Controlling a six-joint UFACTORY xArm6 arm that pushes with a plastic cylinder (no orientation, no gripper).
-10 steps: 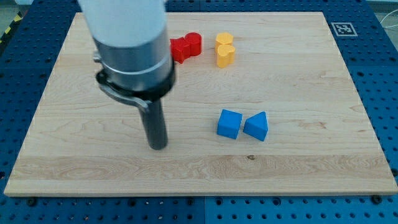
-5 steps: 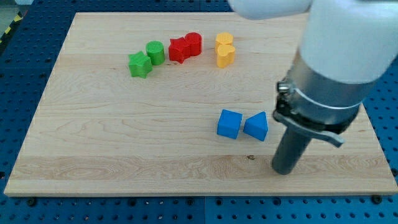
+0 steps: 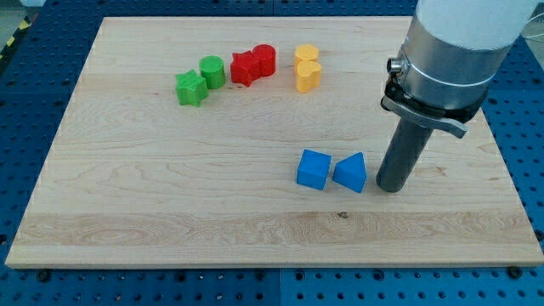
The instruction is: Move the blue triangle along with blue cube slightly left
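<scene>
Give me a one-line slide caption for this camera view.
My tip sits just to the view's right of the blue triangle, which touches the blue cube on its left.

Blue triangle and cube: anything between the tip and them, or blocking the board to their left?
Nothing visible. My tip sits just to the view's right of the blue triangle, with no block between. The blue cube adjoins the triangle on its left. Left of the cube the board is bare; the green, red and yellow blocks lie well toward the view's top.
</scene>
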